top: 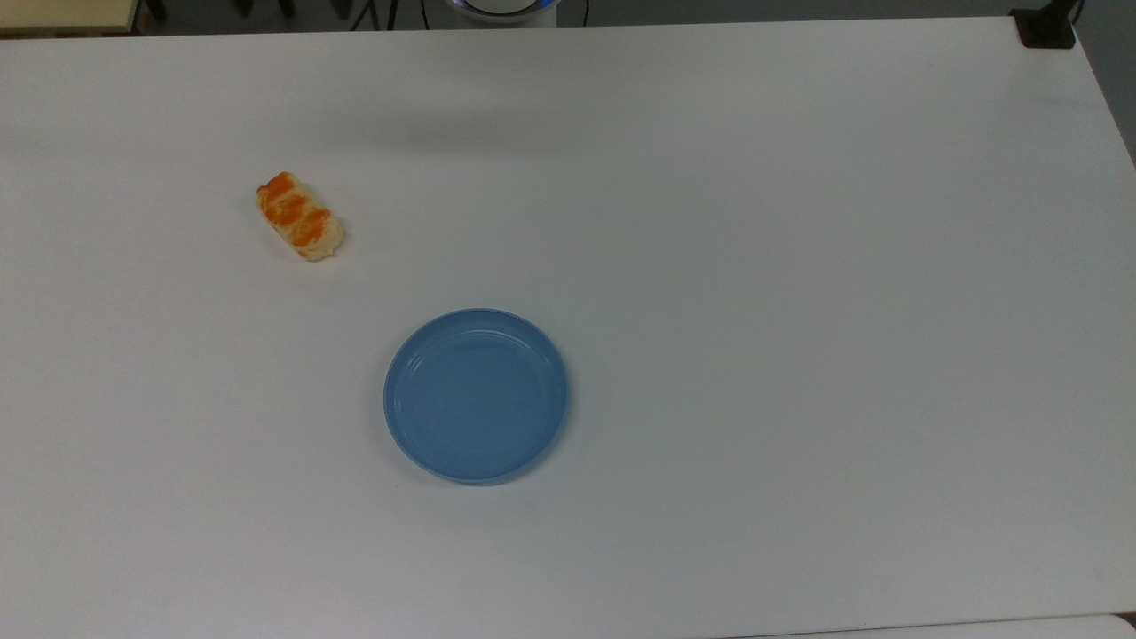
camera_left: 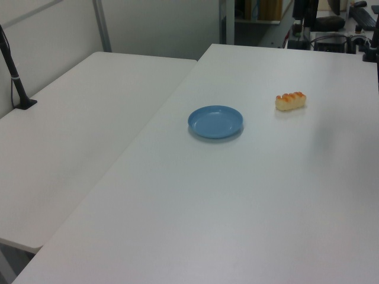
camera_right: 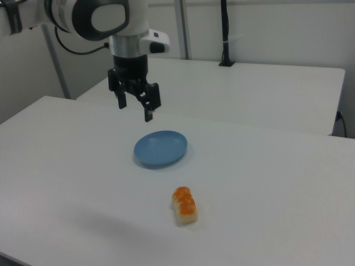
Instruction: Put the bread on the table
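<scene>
Bread [top: 299,216] is seen lying flat on the table [top: 799,266], well apart from the blue plate [top: 476,394], with its long axis set diagonally to the table's edges. The gripper [camera_right: 135,103] is held high above, fingers spread and empty; the bread lies below it, toward the right view's near edge.

Pale-tan bread [top: 299,216] carries three orange glazed patches along its top. The plate [top: 476,394] at its five o'clock in the top view is plain blue. The table [top: 799,266] is plain white. The gripper [camera_right: 135,108] is black.
</scene>
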Robot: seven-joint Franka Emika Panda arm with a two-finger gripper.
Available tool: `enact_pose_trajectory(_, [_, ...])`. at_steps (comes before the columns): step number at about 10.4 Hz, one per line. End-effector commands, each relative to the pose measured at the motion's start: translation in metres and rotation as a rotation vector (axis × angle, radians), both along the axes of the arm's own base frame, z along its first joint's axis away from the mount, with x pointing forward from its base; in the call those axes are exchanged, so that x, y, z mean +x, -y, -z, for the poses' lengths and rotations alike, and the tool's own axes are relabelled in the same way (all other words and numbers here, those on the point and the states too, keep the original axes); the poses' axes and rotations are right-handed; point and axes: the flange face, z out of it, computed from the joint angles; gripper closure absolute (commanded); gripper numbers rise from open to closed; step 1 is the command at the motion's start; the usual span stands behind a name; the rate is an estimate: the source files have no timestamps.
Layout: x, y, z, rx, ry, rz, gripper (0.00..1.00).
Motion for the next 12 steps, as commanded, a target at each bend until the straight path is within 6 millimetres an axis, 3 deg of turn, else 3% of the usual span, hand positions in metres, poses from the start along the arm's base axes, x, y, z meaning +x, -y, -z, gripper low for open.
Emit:
enact_pose_trajectory(1, [0.020, -0.047, -0.003, -0.009, 0.029, 0.020, 0.00])
enact_pose_trajectory(6, [0.029, -0.066, -0.006, -0.104, 0.068, -0.035, 0.00])
enact_pose_trajectory(9, [0.042, -0.062, -0.008, -0.130, 0.157, -0.026, 0.00])
enact_pose_trajectory(12, [0.041, -0.062, -0.009, -0.130, 0.159, -0.026, 0.00])
